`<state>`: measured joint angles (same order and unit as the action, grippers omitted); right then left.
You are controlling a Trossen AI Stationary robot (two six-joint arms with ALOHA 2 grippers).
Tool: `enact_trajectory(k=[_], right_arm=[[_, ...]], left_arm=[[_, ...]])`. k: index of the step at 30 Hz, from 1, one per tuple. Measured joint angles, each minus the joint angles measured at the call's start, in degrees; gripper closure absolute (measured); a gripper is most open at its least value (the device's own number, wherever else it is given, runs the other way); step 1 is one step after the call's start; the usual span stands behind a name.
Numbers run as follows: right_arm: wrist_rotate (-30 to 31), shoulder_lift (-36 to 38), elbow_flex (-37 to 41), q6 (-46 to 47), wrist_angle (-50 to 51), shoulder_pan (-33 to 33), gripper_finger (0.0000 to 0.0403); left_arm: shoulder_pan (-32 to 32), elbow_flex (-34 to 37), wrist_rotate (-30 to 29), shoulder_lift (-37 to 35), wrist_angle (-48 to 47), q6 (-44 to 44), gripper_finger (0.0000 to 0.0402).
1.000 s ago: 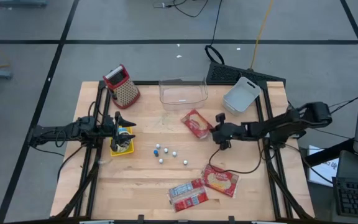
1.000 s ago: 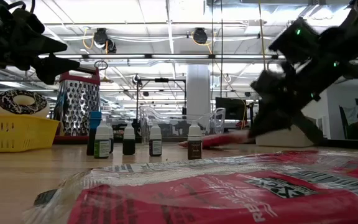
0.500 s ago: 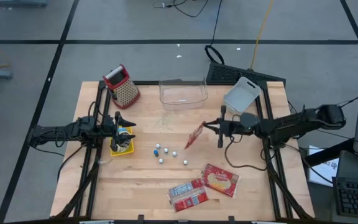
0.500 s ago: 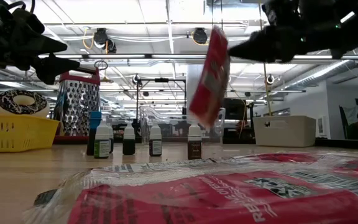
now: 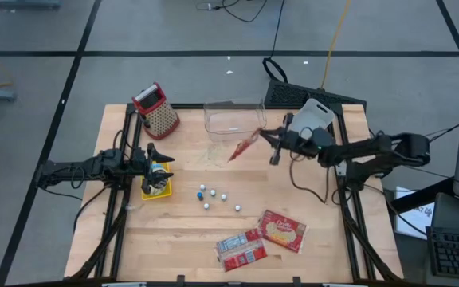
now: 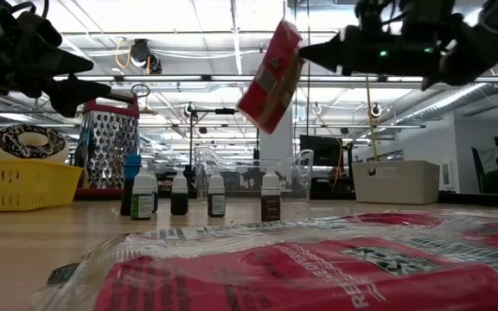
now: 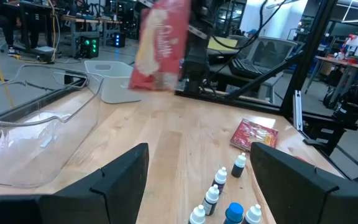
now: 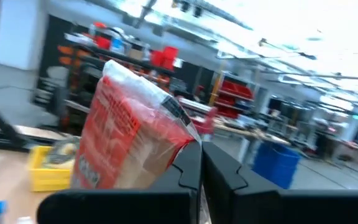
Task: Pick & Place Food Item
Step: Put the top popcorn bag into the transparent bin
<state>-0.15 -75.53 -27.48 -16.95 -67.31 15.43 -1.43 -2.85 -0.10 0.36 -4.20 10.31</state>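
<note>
Red packet (image 5: pixel 244 147) is held aloft by the right gripper (image 5: pixel 266 137), fingers clamped on one end of it, well clear of the table (image 5: pixel 190 231). In the high view the packet's long axis runs diagonally away from the fingertips, its free end trailing toward table centre and hanging lower than the gripped end; the low view shows the same tilt (image 6: pixel 271 76).

Key relation: the clear bin (image 5: pixel 234 117) lies just beyond the gripper, toward the table's far edge. The packet is seen at the bin's near-right corner, gripped end about over the rim, free end outside it. A short carry over the bin is judged to be needed before release, otherwise the trailing end may catch the near wall.

Right arm is already on the job. Left gripper (image 5: pixel 154 155) is parked with fingers spread, holding nothing, over the yellow basket (image 5: pixel 156 190), well apart from the bin.

Two more packets (image 5: pixel 261 237) lie flat near the front edge, untouched.
</note>
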Motion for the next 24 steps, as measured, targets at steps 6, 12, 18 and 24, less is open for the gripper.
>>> enact_trajectory(k=[6,12,18,24], right_arm=[[-4.4,-8.1,-8.6,-3.1,1.2,5.1,0.0403],[-7.2,-17.1,-19.1,-5.5,4.7,10.5,0.0403],[-12.2,-26.0,-28.8,-5.0,7.0,15.0,0.0403],[-15.1,-33.9,-35.7,-2.5,13.2,17.7,0.0403]], left_arm=[[0.0,0.0,0.0,0.0,0.0,0.0,0.0121],[0.0,0.0,0.0,0.0,0.0,0.0,0.0121],[0.0,0.0,0.0,0.0,0.0,0.0,0.0121],[0.0,0.0,0.0,0.0,0.0,0.0,0.0121]])
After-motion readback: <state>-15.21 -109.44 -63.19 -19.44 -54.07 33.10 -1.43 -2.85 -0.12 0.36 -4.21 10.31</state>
